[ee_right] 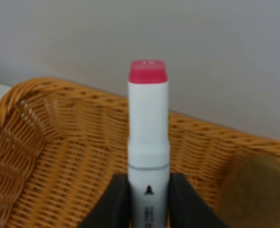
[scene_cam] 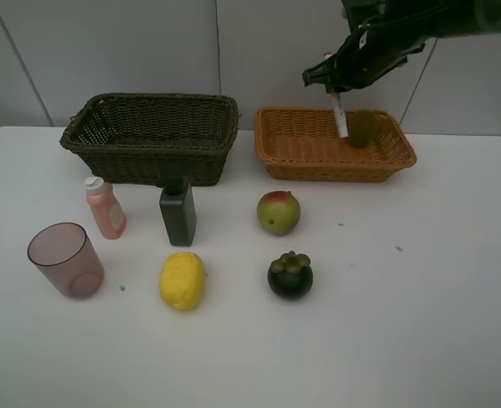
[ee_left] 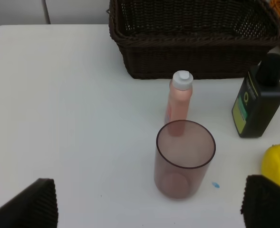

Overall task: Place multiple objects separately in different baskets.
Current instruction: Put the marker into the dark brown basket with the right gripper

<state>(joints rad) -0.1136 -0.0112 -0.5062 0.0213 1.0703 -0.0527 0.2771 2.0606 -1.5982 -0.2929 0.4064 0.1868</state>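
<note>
My right fingers grip the white marker, pink cap pointing away, over the orange-tan basket, where the brown kiwi lies. My left fingers stand wide and empty above the worktop, near the tinted cup. The pink bottle, dark green bottle, lemon, apple and mangosteen sit on the worktop in front of the dark basket and the orange-tan 1
</note>
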